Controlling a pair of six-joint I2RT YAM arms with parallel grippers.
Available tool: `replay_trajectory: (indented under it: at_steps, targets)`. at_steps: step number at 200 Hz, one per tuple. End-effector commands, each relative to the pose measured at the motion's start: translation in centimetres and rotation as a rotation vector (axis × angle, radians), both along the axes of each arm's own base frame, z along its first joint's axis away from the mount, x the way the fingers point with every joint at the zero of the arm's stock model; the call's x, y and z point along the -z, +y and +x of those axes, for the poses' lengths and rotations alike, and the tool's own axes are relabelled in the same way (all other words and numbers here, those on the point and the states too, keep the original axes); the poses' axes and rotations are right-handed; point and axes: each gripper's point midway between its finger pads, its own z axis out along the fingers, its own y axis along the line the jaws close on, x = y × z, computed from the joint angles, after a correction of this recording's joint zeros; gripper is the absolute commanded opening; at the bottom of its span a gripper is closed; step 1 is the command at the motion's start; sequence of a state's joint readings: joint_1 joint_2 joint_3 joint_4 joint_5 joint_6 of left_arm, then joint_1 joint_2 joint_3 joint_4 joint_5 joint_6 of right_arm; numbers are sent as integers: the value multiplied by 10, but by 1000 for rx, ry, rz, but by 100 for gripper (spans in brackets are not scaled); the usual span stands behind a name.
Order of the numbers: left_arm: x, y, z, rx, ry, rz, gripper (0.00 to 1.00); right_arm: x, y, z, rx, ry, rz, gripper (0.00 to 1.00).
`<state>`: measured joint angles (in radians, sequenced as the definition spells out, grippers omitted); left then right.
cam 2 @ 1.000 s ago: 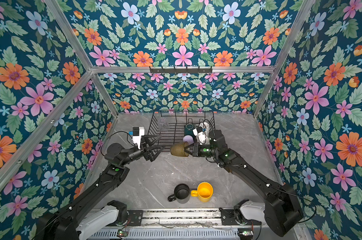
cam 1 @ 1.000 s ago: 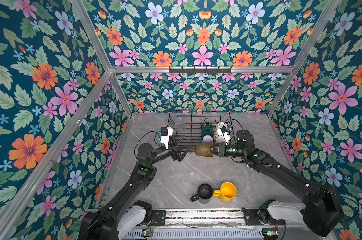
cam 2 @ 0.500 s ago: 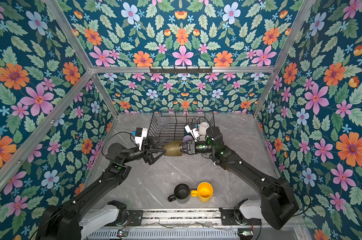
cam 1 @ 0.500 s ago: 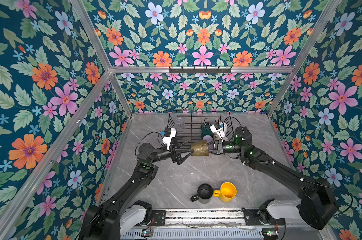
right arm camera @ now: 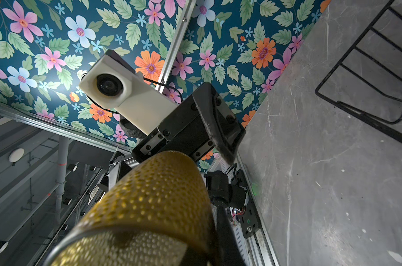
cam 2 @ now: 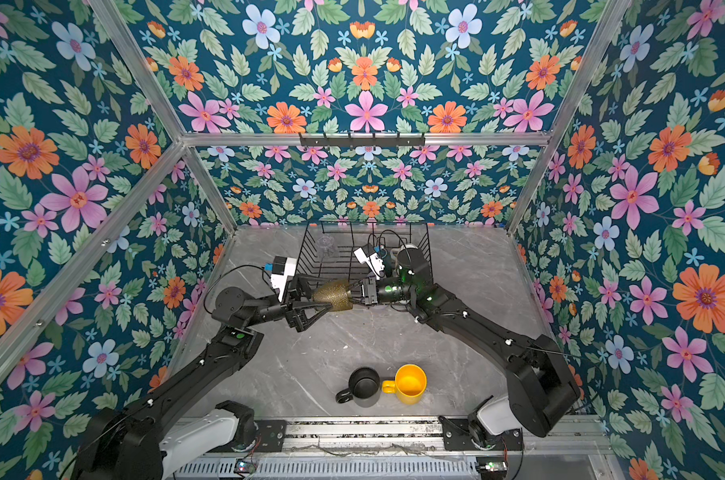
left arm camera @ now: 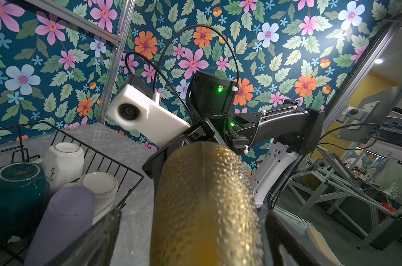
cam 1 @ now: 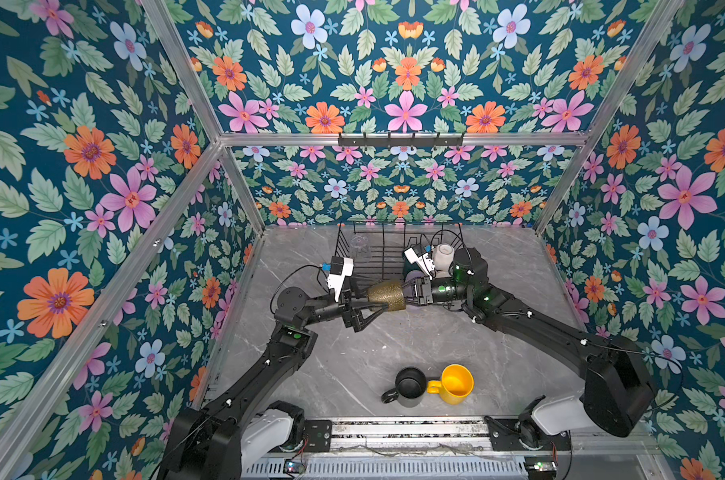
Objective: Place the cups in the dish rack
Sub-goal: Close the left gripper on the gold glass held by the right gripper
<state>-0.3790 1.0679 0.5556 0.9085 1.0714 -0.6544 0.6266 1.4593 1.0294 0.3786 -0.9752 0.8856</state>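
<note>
Amber glass (cam 1: 388,295) is hanging on its side in the air above the counter (cam 1: 352,353), just in front of the near edge of the dish rack (cam 1: 383,255). Its narrower base is pointing left and its mouth is pointing right. The right hand (cam 1: 410,293) is gripping it at the mouth end, with its jaws pinched together on the rim. The left hand (cam 1: 371,298) is reaching in at the base end with its jaws spread wide, one on each side of the glass. In the left wrist view its fingers (left arm camera: 98,232) are standing clear of the dimpled wall, with a gap showing on both sides. Inside the rack, four cups are sitting mouth-down, crowded together at the right end: a dark-green mug (left arm camera: 15,191), a white mug (left arm camera: 64,163) lettered "Simple", a lilac tumbler (left arm camera: 64,221) and a cream mug (left arm camera: 99,186). A clear glass (cam 1: 361,248) is sitting apart from them in the far left part of the rack, and whether it is upright is hard to tell. On the near part of the counter, well apart from the rack, a black mug (cam 1: 410,384) and a yellow mug (cam 1: 456,384) are standing upright side by side. The black one is on the left, and the yellow mug's handle is pressing against it. A black hook rail (cam 1: 400,139) is running along the far wall.
</note>
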Motion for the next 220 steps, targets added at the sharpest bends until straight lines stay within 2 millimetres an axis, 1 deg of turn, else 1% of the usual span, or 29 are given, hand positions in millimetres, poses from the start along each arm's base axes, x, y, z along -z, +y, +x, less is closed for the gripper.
replay_trajectory:
  at_steps: [1,18,47,109,149,165,180,220]
  targets:
    - [-8,0,-5,21,-38,-12,100,-12,8,-1,-26,-37,37,0]
    - [-9,-1,-6,30,-40,-13,100,-10,14,-3,-42,-33,37,0]
    - [-12,-1,-10,45,-48,-11,99,-6,17,2,-34,-14,39,0]
    - [-4,-3,-9,66,-24,4,98,-7,23,8,-33,-10,49,0]
    - [-6,-3,-9,73,-26,5,94,-3,25,7,-37,3,48,0]
    - [-6,-4,-10,77,-28,4,91,-2,27,4,-44,2,46,0]
    - [-6,-4,-10,81,-29,6,87,-1,27,6,-37,5,45,0]
    - [-5,-5,-12,90,-20,4,72,-4,28,5,-44,0,50,0]
